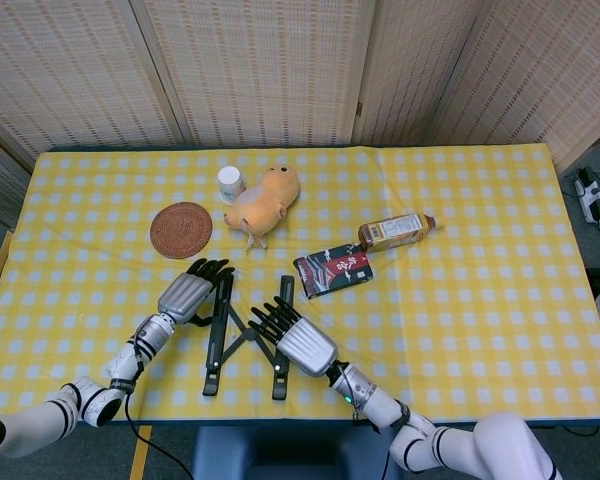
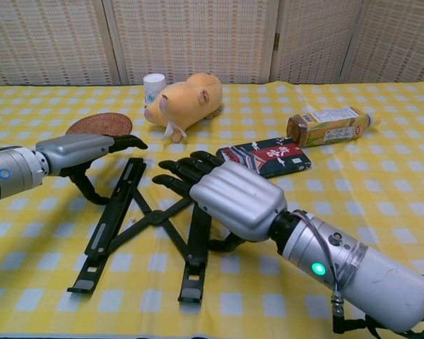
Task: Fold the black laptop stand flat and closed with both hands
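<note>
The black laptop stand (image 1: 220, 322) lies on the yellow checked cloth near the front edge, its two long rails joined by crossed links (image 2: 147, 217). My left hand (image 1: 188, 293) lies over the far end of the left rail (image 2: 119, 203), fingers stretched out and thumb down on the rail's outer side. My right hand (image 1: 295, 340) covers the right rail (image 2: 196, 244) with its fingers spread toward the middle; its thumb curls down on the outer side. Neither hand closes around a rail. The rails stand in a narrow V, still apart.
Behind the stand are a round brown coaster (image 1: 181, 229), a small white cup (image 1: 230, 183), an orange plush animal (image 1: 263, 200), a red-and-black packet (image 1: 334, 270) and a lying drink bottle (image 1: 395, 231). The table's front edge (image 1: 280, 420) is close below the stand.
</note>
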`<control>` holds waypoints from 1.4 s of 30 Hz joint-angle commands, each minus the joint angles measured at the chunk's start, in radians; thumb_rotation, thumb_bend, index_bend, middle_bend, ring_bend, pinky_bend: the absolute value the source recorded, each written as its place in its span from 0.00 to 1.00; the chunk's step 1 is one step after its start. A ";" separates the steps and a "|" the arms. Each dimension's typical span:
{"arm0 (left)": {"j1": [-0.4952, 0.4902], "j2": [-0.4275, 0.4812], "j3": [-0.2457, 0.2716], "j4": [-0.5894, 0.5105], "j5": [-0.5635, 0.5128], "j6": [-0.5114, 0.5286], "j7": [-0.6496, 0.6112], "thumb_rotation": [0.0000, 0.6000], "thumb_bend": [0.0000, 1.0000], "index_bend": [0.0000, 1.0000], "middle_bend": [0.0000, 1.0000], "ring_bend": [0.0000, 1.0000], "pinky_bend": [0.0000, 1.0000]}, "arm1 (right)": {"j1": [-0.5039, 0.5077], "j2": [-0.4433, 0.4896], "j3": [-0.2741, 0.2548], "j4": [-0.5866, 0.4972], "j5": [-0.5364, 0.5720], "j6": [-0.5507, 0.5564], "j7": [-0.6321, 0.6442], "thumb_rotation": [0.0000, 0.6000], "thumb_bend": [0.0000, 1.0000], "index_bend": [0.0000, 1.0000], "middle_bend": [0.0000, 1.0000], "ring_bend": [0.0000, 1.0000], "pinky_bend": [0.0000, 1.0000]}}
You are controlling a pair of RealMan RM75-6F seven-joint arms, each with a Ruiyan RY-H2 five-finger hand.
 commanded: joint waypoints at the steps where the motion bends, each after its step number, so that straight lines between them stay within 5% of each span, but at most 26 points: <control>1: 0.000 0.002 0.000 -0.005 -0.004 -0.006 -0.003 1.00 0.20 0.02 0.01 0.00 0.00 | 0.003 -0.016 0.000 0.023 -0.009 0.016 0.017 1.00 0.24 0.00 0.00 0.00 0.00; 26: -0.019 0.074 -0.001 -0.143 -0.024 -0.089 -0.123 1.00 0.20 0.02 0.01 0.00 0.00 | 0.008 -0.187 0.002 0.289 -0.055 0.187 0.135 1.00 0.24 0.00 0.00 0.00 0.00; 37: -0.026 0.092 0.002 -0.181 -0.011 -0.085 -0.134 1.00 0.20 0.02 0.01 0.00 0.00 | 0.015 -0.202 -0.004 0.310 -0.057 0.199 0.139 1.00 0.24 0.00 0.00 0.00 0.00; 42: -0.010 0.109 -0.005 -0.176 -0.028 -0.057 -0.111 1.00 0.20 0.02 0.01 0.00 0.00 | 0.009 -0.135 -0.033 0.243 -0.087 0.234 0.120 1.00 0.24 0.00 0.00 0.00 0.00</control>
